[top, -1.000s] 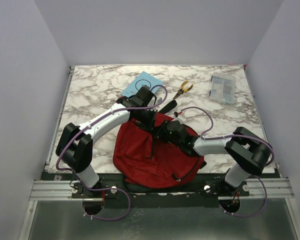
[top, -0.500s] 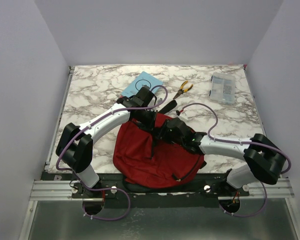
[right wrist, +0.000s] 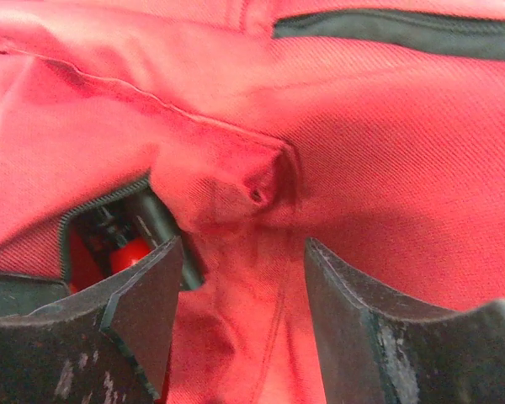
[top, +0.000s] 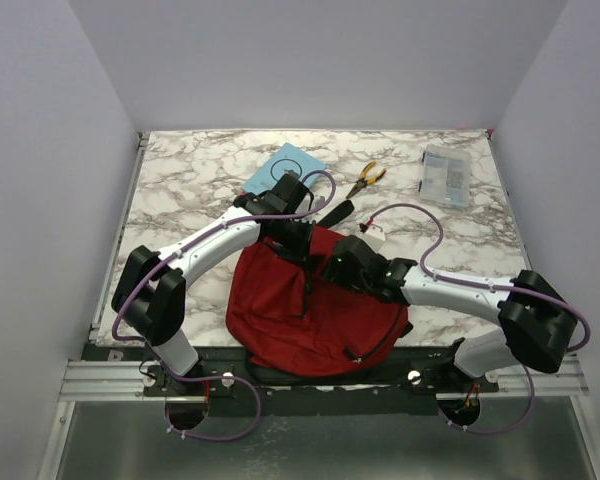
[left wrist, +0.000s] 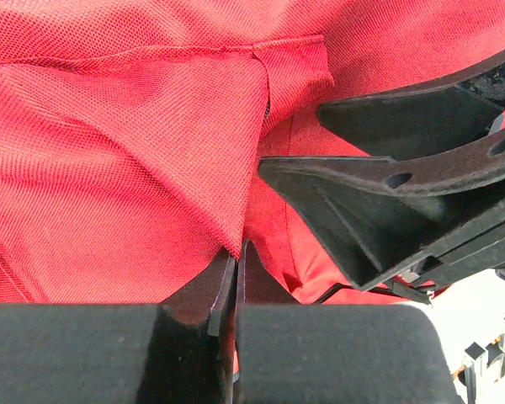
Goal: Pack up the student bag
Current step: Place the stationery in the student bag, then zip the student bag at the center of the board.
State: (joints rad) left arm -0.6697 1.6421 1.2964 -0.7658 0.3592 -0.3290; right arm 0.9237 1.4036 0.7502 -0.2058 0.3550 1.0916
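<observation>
So the right end effector has just let go. Its jaws were close together a second ago and now they stand well apart, with a puckered bit of red cloth sitting loose between them, not pinched. The right arm has also stretched out, elbow swung toward the right edge of the table. The left end effector hasn't budged: jaws together, clamped on a fold of the student bag.

My read is that the right arm isn't done at the bag mouth yet, and it's opening up to take a new grip there while the left keeps the cloth pulled up. Packing looks far from finished, since the blue book, the yellow-handled pliers and the clear parts box are all out on the table, beyond both end effectors.

As for where the bag is, it's right under both end effectors, gripped by the left one, and fills both wrist views. The zipper opening sits just beside the right end effector's jaw on the left of its wrist view, with something black and red inside, can't tell what. A closed black zipper runs further ahead of that end effector's tips.
</observation>
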